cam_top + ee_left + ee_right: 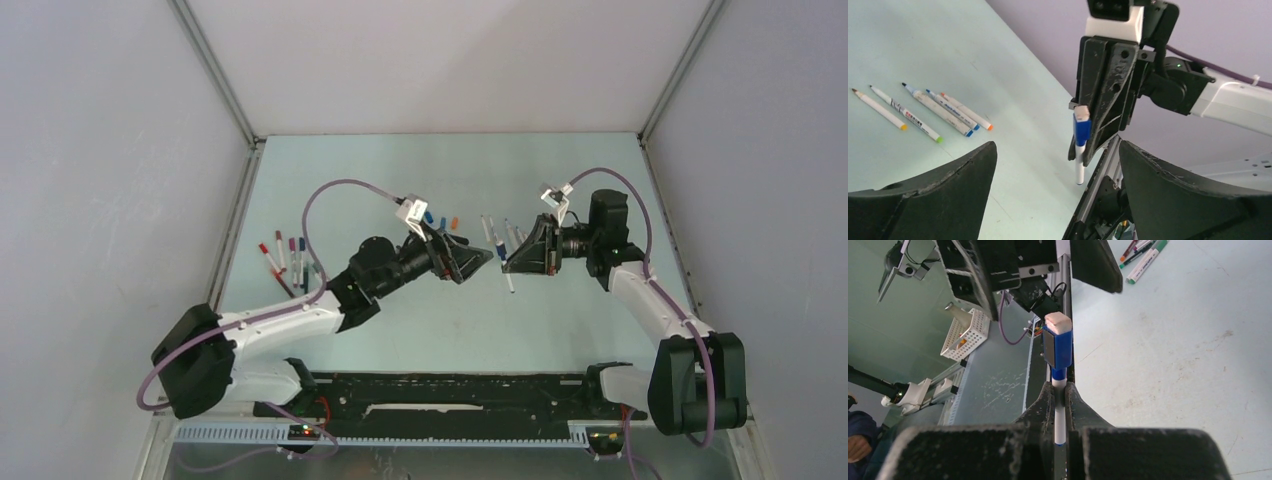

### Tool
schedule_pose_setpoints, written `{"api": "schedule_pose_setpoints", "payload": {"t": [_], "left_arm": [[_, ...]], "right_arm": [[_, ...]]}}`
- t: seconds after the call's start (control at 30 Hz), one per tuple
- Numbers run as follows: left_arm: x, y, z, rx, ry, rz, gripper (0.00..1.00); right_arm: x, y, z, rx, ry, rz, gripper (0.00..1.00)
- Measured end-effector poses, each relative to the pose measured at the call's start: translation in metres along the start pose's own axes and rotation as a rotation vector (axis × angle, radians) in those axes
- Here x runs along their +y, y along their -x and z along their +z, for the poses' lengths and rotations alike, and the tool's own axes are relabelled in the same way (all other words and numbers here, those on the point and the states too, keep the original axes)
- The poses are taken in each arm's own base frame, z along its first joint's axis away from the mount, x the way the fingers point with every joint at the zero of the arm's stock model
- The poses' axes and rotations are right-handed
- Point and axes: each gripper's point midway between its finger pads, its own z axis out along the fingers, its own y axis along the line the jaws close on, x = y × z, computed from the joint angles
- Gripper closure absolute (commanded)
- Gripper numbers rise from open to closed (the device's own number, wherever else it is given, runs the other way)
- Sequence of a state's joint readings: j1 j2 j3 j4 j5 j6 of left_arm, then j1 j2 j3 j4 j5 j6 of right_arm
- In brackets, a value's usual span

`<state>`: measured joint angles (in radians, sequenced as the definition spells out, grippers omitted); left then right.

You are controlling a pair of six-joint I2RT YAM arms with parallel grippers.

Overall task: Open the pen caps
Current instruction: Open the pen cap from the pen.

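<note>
Right tool pinches the white pen barrel, blue cap jutting lengthwise beyond the grip; left tool gapes wide.

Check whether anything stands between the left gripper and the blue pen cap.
Nothing visible does. The left gripper stands open and faces the blue pen cap with only air between. The right gripper clamps the white barrel, not the cap.

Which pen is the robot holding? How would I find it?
Find the right arm and follow it to the right gripper, between the two arms. Pinched in it is a white pen wearing a blue cap with a white top; the other pens lie flat on the table.
</note>
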<state>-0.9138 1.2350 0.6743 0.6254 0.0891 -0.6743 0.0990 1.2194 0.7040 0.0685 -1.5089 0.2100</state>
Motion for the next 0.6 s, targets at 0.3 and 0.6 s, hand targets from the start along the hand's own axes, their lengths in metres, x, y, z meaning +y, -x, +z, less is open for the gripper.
{"api": "schedule_pose_setpoints", "payload": {"t": [0.3, 0.6], "left_arm": [[0.008, -0.026, 0.021, 0.066, -0.016, -0.065, 0.28], [-0.002, -0.028, 0.032, 0.054, -0.067, -0.116, 0.51]], "right_arm": [[0.000, -0.003, 0.002, 0.008, 0.014, 0.004, 1.00], [0.000, -0.004, 0.003, 0.012, 0.017, 0.009, 1.00]]}}
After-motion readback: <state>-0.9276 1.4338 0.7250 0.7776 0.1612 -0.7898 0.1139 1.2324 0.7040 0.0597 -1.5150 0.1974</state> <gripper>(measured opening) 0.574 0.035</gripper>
